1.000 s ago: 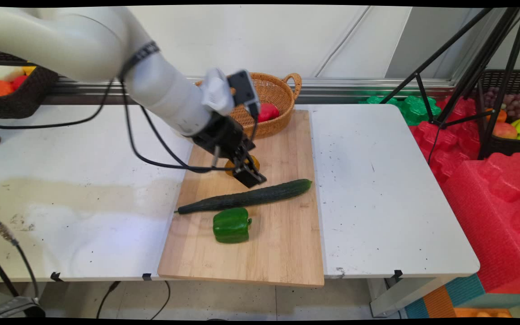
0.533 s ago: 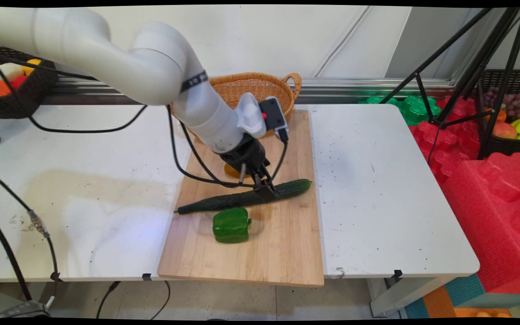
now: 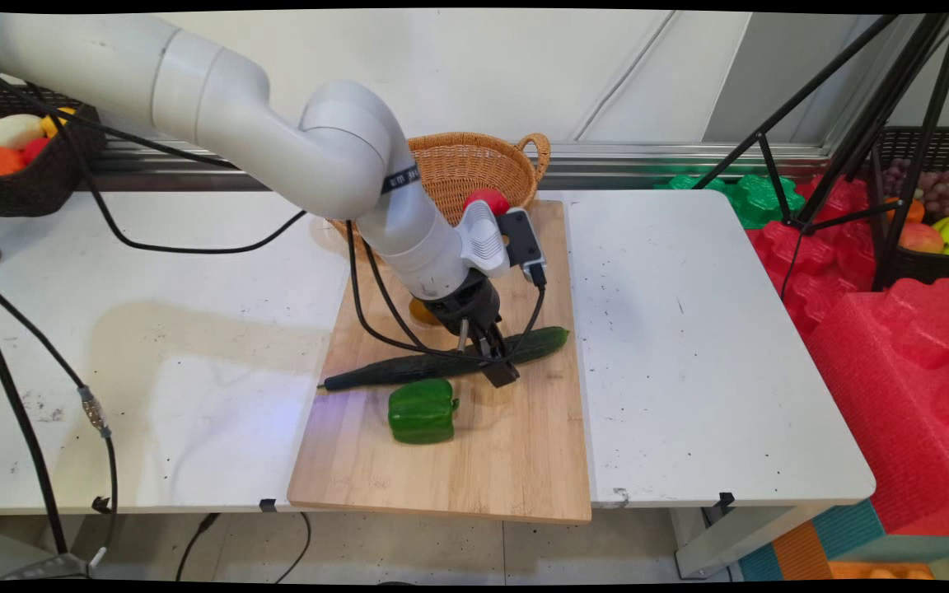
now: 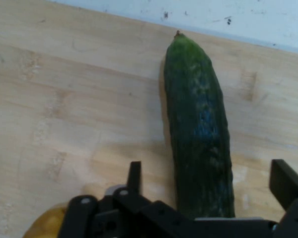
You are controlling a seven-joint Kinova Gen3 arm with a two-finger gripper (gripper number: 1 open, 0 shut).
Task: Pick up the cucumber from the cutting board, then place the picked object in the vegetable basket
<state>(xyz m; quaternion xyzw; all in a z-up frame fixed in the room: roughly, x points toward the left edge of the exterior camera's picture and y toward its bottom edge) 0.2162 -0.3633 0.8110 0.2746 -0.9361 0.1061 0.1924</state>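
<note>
We see the gripper [image 3: 497, 368] down low over a long dark green cucumber [image 3: 441, 361] that lies on a wooden cutting board [image 3: 516, 461]. The board sits on a white table [image 3: 689, 346]. In the hand view the gripper [image 4: 208, 191] has its two fingers spread wide, one on each side of the cucumber [image 4: 198, 134]. The cucumber sits in the gap between them. We cannot tell if the fingers touch it. One finger [image 4: 287, 183] stands on the right of the cucumber and the other is on its left.

The cucumber lies slanted across the board, with its thick end toward the board's right edge and its thin stem end toward the left edge. A green bell pepper [image 3: 423, 411] sits on the board just in front of the cucumber, near its middle. A small orange thing [image 3: 423, 311] peeks out behind the arm, on the far side of the cucumber. In the hand view it shows as a yellow bump [image 4: 47, 224] at the bottom left.

A woven basket [image 3: 474, 169] stands at the back of the board, with something red [image 3: 487, 198] in it.
</note>
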